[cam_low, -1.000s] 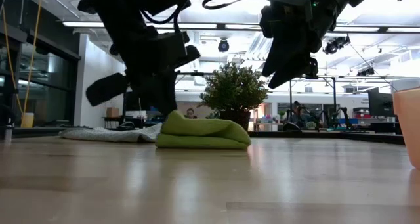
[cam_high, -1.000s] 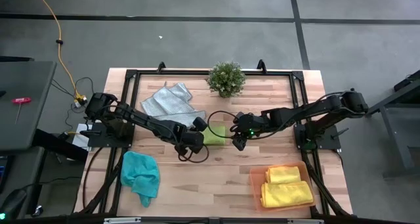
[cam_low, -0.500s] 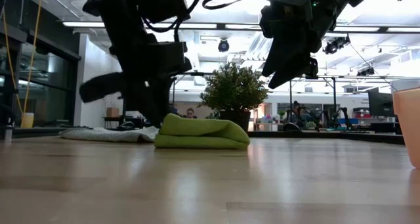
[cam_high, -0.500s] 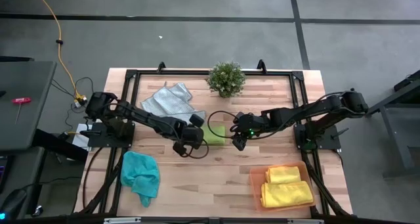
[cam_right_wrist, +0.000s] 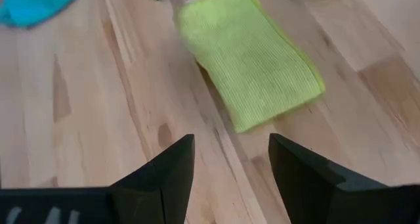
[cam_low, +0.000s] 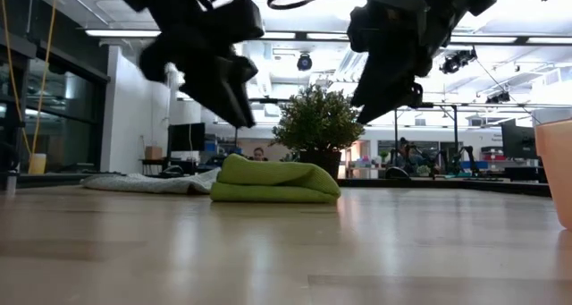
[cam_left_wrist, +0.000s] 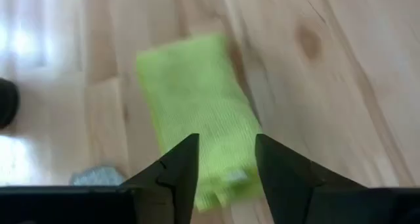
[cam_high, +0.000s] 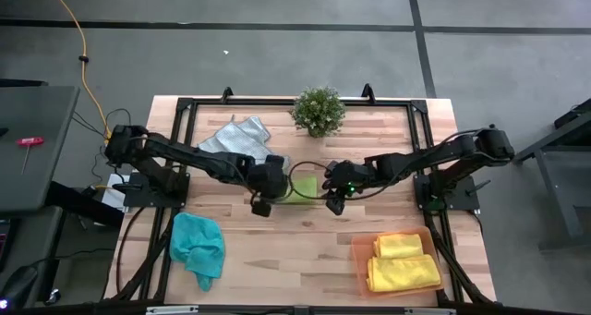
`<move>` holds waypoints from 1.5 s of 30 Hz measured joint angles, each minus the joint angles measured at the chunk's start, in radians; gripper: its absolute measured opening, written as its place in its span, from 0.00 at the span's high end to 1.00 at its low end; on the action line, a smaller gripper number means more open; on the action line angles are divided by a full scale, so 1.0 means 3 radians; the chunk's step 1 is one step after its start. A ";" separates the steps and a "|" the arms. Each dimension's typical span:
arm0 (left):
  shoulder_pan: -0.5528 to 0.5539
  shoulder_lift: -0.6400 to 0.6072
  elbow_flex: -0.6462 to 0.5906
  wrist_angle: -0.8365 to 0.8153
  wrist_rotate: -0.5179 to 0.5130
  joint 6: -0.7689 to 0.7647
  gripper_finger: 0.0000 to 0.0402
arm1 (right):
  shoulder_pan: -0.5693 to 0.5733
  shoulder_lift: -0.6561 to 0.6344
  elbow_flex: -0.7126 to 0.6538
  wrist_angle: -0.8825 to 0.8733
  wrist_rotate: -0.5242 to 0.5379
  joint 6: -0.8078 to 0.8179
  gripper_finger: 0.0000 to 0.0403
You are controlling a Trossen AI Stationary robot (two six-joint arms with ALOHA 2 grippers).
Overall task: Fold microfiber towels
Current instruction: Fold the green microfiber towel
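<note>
Both jaws open, empty, flanking folded lime green towel (cam_high: pixel 302 187) lying between.

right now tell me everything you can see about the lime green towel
The lime green towel is a soft, finely ribbed microfiber cloth folded into a thick rectangle of layers. It lies flat on the bare wooden table, in front of the potted plant. Nothing grips it: the left claw and right claw both hang open just above it, one at each end.
</note>
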 joint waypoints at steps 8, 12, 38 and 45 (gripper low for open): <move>-0.0015 0.0130 -0.0405 0.0787 -0.0017 -0.0381 0.92 | -0.0102 0.0338 0.0001 0.0392 0.0031 -0.0405 0.61; -0.0029 0.0120 -0.0506 0.0806 -0.0113 -0.0484 0.98 | -0.0243 0.0548 0.0003 0.0631 0.0026 -0.0574 0.78; -0.0026 0.0121 -0.0797 0.0854 -0.0373 -0.0634 1.00 | -0.0107 0.1388 0.0007 0.1810 -0.0142 -0.0423 1.00; 0.0004 0.0121 -0.0797 0.0736 -0.0501 -0.0348 1.00 | 0.0018 0.1440 0.0010 0.1678 -0.0177 -0.0615 1.00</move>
